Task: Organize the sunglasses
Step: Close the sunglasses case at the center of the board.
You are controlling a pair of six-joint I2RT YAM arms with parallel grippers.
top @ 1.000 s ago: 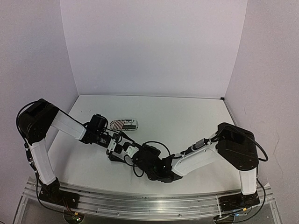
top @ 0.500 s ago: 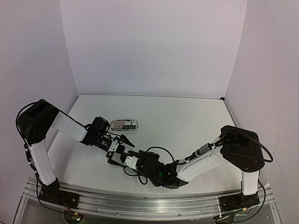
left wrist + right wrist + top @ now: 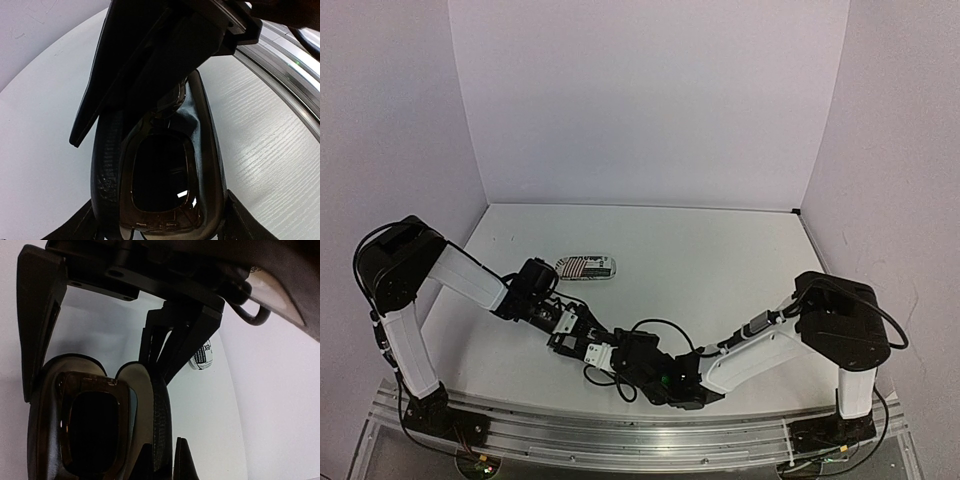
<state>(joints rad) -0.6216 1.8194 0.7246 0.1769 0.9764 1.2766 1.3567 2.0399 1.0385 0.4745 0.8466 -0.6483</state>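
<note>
An open black case (image 3: 202, 130) with tan lining is held up off the table between both grippers. In it lies the brown-framed pair of sunglasses (image 3: 160, 185), lenses dark, also in the right wrist view (image 3: 92, 430). My left gripper (image 3: 160, 220) straddles one end of the case, a finger against each outer side. My right gripper (image 3: 169, 460) is shut on the case's side wall (image 3: 162, 430), one finger inside and one outside. In the top view the two grippers meet at the near centre-left, left gripper (image 3: 570, 328) and right gripper (image 3: 603, 352).
A striped red, black and white oval case (image 3: 585, 268) lies shut behind the left gripper, and shows past the fingers in the right wrist view (image 3: 201, 356). The metal rail (image 3: 640, 435) runs along the near edge. White walls stand close on three sides.
The left gripper's jaws have come in from wide apart onto the sides of the black case. The right arm has moved a little towards the near edge, still gripping the case wall.
</note>
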